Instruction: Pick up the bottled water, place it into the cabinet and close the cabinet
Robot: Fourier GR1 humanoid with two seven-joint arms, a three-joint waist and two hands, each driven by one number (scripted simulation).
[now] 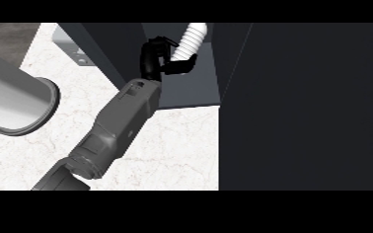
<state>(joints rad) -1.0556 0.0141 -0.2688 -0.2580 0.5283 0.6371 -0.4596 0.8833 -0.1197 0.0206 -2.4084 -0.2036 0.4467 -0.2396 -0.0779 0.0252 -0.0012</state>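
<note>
The left hand [153, 61] has its fingers curled round the bottled water [191, 38], which juts up and to the right of the palm, already inside the open cabinet [186, 86]. Letting go looks next. The door [291, 103], right of the hand, then needs closing.

Single head view, looking steeply down onto the desk [167, 148].
The camera sits above and close to the desk, facing down and forward. The pale desk top fills the lower left of the frame, the dark cabinet [291, 103] fills the right, and a grey forearm [120, 121] enters from the lower left edge.
</note>
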